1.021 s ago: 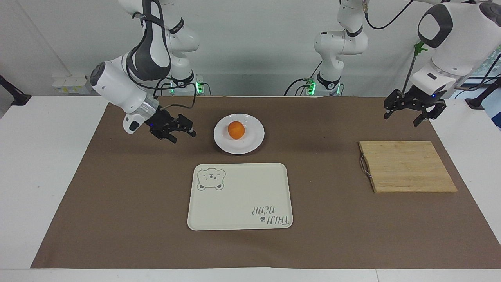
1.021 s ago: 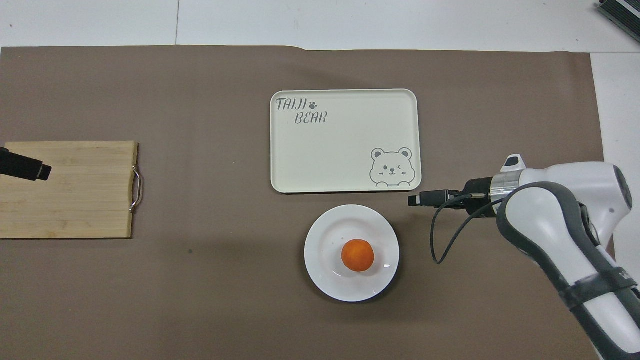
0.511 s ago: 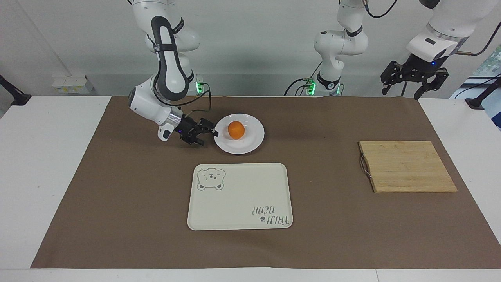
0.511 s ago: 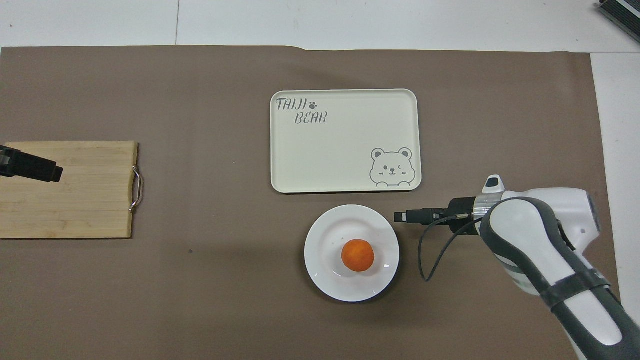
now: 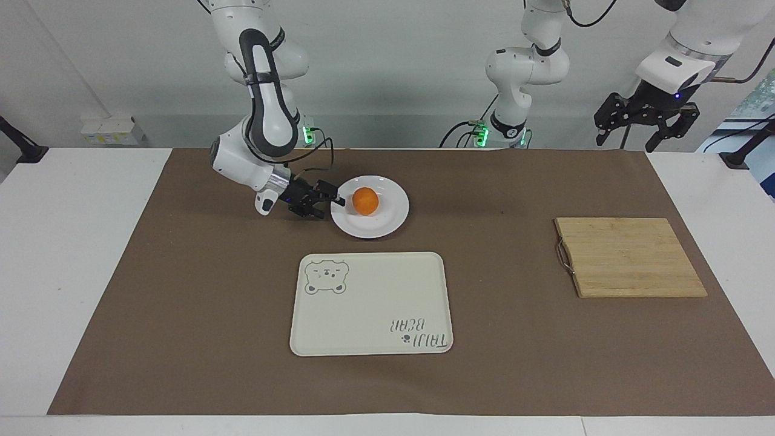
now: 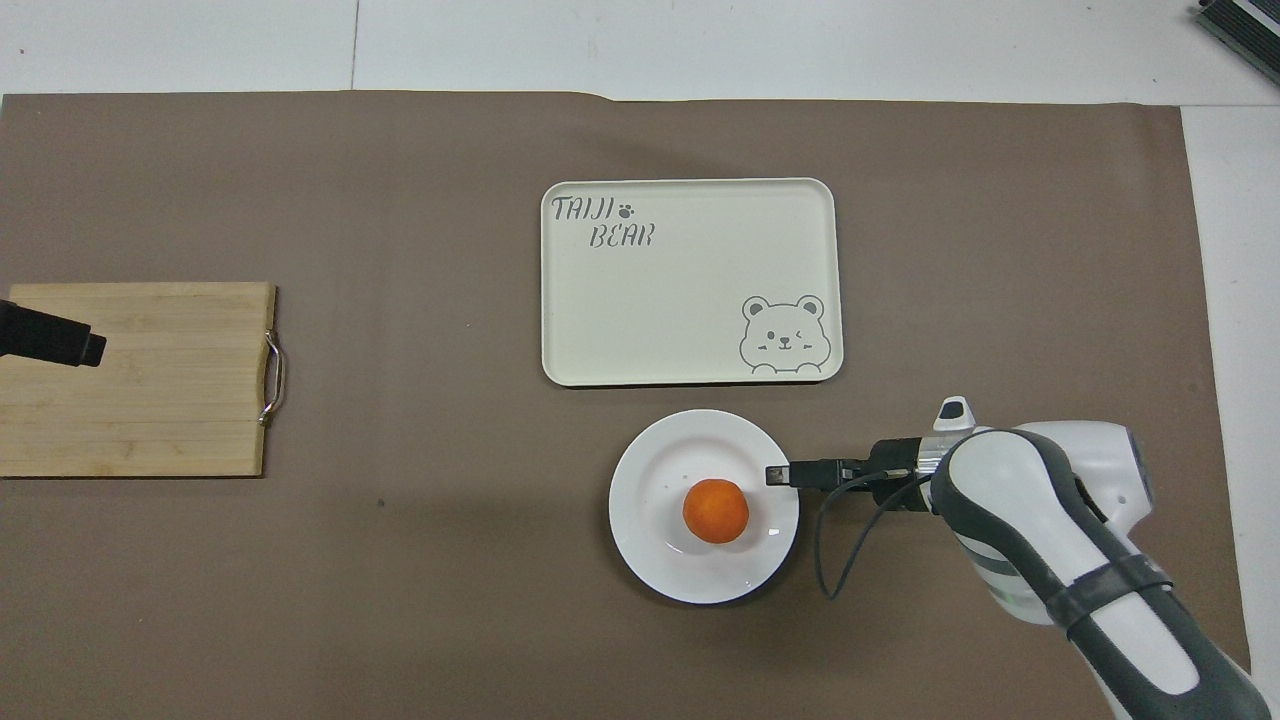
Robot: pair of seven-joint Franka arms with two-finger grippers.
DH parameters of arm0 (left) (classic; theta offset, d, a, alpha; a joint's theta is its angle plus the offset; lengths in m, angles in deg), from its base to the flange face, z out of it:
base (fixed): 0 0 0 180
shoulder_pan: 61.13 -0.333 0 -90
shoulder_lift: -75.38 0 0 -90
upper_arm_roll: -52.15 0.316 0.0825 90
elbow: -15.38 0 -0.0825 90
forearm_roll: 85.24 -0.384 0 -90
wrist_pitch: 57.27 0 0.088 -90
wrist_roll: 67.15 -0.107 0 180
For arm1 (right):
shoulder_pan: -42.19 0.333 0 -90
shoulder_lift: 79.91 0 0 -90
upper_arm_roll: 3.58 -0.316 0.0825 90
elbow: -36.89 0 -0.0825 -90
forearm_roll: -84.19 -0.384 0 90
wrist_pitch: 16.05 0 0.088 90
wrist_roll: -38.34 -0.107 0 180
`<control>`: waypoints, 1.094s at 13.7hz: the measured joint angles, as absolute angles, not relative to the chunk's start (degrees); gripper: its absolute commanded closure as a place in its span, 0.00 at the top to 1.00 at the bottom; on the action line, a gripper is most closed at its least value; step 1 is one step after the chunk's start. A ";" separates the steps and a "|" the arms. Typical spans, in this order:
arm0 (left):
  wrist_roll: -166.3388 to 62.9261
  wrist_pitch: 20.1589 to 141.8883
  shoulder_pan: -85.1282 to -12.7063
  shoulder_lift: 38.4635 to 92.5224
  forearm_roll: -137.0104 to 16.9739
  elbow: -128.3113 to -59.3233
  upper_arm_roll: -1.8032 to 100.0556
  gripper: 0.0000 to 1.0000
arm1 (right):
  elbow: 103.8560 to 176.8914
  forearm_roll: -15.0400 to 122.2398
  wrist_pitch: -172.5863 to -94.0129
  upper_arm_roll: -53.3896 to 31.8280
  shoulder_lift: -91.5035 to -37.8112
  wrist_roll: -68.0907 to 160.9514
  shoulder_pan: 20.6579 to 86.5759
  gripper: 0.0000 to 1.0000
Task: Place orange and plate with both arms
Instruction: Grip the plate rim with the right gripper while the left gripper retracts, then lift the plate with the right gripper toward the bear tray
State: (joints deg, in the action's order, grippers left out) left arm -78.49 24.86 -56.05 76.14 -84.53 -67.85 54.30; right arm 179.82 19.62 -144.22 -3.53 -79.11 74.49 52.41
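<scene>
Brown mat: orange [image 5: 366, 201] on plate [image 5: 387, 221], below right hand [image 5: 330, 201], fingers apart.

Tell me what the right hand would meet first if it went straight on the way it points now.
Most likely the rim of the plate: the right hand is open, well above that rim, pointing across it toward the orange.
</scene>
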 measured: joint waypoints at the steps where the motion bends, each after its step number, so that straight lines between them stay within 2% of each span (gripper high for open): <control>1: -78.49 24.65 -56.18 76.13 -84.53 -67.88 54.16 1.00 | 180.35 19.40 -144.22 -3.54 -79.28 74.49 52.68 1.00; 7: -78.32 21.95 -56.19 76.22 -84.50 -67.89 53.86 1.00 | 181.70 19.20 -144.22 -3.53 -80.32 74.49 52.93 0.99; 8: -78.32 21.95 -56.19 76.22 -84.50 -67.89 53.83 1.00 | 181.75 19.19 -144.22 -3.53 -80.38 74.49 52.95 0.82; 9: -78.32 21.95 -56.19 76.22 -84.50 -67.89 53.76 1.00 | 181.78 19.19 -144.22 -3.53 -80.39 74.49 52.97 0.75; 11: -78.32 21.95 -56.19 76.22 -84.50 -67.89 53.66 1.00 | 181.81 19.19 -144.22 -3.53 -80.39 74.49 52.98 0.52; 14: -78.33 22.24 -56.18 76.22 -84.49 -68.15 53.35 1.00 | 181.88 19.18 -144.28 -3.52 -80.39 74.49 52.98 0.32; 15: -78.32 22.42 -56.18 76.23 -84.49 -68.75 53.20 1.00 | 181.95 19.17 -144.33 -3.50 -80.39 74.49 52.98 0.21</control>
